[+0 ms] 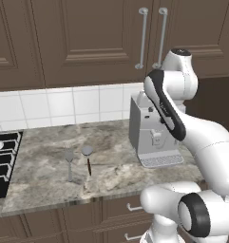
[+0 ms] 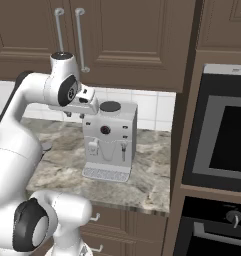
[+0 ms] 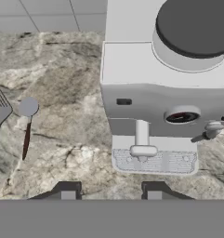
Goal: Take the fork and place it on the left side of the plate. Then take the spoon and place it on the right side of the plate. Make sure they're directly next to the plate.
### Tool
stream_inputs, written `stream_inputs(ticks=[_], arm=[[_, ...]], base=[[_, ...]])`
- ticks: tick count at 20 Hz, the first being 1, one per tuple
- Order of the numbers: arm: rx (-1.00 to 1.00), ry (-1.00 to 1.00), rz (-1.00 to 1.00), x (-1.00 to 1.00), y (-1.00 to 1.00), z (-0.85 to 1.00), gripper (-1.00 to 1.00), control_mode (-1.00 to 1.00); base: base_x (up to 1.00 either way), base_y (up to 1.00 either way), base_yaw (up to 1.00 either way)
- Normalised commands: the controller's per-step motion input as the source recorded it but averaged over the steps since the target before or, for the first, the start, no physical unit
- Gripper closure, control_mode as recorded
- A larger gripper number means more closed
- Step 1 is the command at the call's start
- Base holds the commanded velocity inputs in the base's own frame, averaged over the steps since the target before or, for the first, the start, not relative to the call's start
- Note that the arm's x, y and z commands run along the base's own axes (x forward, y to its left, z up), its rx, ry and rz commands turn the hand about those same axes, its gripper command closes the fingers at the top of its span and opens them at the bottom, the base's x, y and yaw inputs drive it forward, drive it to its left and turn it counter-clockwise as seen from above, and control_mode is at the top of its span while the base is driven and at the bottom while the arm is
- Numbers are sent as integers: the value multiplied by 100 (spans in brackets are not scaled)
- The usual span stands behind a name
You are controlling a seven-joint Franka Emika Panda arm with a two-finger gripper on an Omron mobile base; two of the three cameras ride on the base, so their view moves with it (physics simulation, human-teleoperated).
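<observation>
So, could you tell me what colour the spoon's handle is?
Dark brown; the spoon shows best in the hand view.

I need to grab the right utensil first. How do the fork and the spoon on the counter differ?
The fork is all grey metal; the spoon has a grey bowl on a dark brown handle. The fork ends in tines, the spoon in a round bowl. The fork lies nearer the stove, the spoon nearer the coffee machine. Both lie flat, side by side, heads toward the wall.
</observation>
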Motion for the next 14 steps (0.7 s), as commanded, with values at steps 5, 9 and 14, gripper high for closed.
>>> stream_inputs(ticks=[5,9,14], arm=[[0,0,3,-14,4,-2,-100,-100],[4,0,4,-37,28,-14,-100,-100],[3,0,-2,-19,59,-20,-100,-100]], base=[[0,0,0],[0,0,0],[0,0,0]])
